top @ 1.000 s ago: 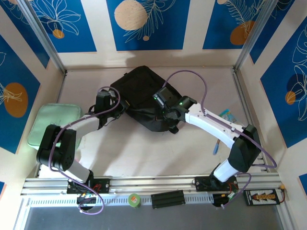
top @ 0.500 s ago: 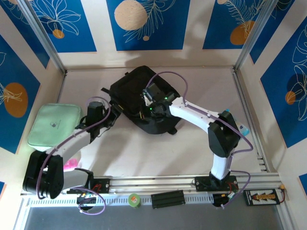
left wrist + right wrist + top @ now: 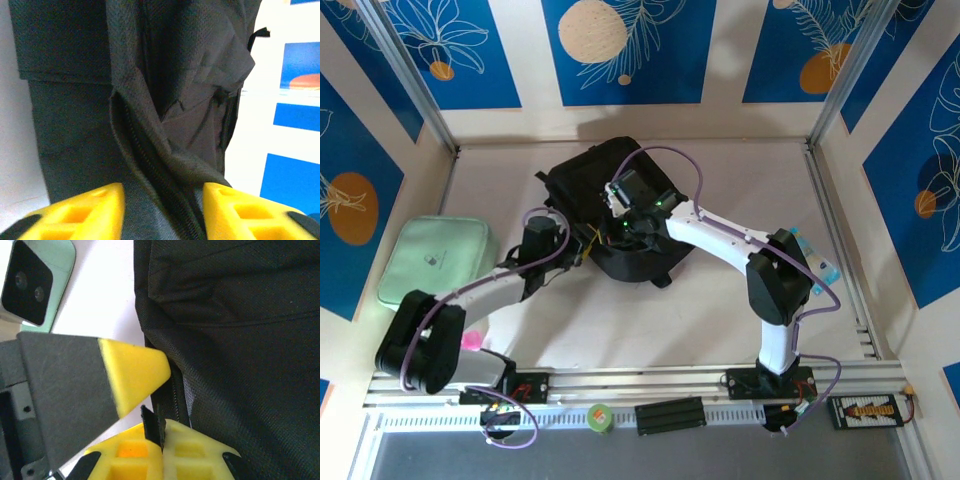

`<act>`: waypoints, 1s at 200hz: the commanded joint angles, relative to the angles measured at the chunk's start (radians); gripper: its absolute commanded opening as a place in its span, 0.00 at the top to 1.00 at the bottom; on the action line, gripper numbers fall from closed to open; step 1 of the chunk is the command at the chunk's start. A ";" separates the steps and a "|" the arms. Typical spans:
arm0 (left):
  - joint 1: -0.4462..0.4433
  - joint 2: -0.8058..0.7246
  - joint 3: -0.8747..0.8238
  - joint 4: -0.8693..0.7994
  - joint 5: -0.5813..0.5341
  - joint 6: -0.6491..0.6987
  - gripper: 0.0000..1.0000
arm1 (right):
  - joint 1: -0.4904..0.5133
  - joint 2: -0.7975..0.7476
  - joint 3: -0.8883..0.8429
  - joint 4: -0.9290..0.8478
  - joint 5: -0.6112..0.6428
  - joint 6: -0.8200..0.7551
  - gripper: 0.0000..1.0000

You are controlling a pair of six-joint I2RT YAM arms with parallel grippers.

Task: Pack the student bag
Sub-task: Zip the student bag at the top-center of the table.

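The student bag [image 3: 610, 185], a black fabric backpack, lies at the back middle of the table. My right gripper [image 3: 618, 236] is at its near-left edge, shut on a black zipper pull tab [image 3: 153, 427] beside the zipper track [image 3: 179, 400]. My left gripper [image 3: 582, 252] comes in from the left and meets the same edge. Its yellow fingers [image 3: 85, 212] stand apart, with a fold of bag fabric and zipper [image 3: 160, 190] between them. One left finger [image 3: 134, 371] shows just above the right gripper [image 3: 162, 434].
A mint-green pouch [image 3: 432, 260] lies at the left wall. A pink item [image 3: 470, 341] sits by the left arm's base, and small blue items [image 3: 802, 247] lie at the right. A green tape roll [image 3: 600, 417] and a black box [image 3: 670, 413] rest on the front rail.
The right gripper has pulled left across the bag, still shut, and the bag has shifted left. The left gripper backed off, opened, then came back to the bag's edge.
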 commanded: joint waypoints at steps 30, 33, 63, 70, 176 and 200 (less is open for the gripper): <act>-0.011 0.024 0.009 0.067 -0.028 -0.035 0.85 | 0.008 -0.104 -0.036 -0.015 0.019 0.001 1.00; -0.011 0.020 0.012 0.063 -0.033 -0.028 0.87 | 0.008 -0.109 -0.037 -0.021 0.029 0.002 1.00; 0.001 -0.022 0.047 -0.044 -0.064 0.057 1.00 | 0.033 -0.135 -0.019 -0.131 0.180 0.013 1.00; 0.007 -0.029 0.054 -0.066 -0.067 0.073 1.00 | 0.041 -0.135 -0.010 -0.161 0.218 0.020 1.00; 0.058 -0.012 0.115 -0.205 -0.090 0.193 1.00 | 0.058 -0.224 -0.106 -0.307 0.451 0.233 1.00; 0.067 -0.011 0.117 -0.219 -0.096 0.201 1.00 | 0.055 -0.227 -0.108 -0.327 0.491 0.253 1.00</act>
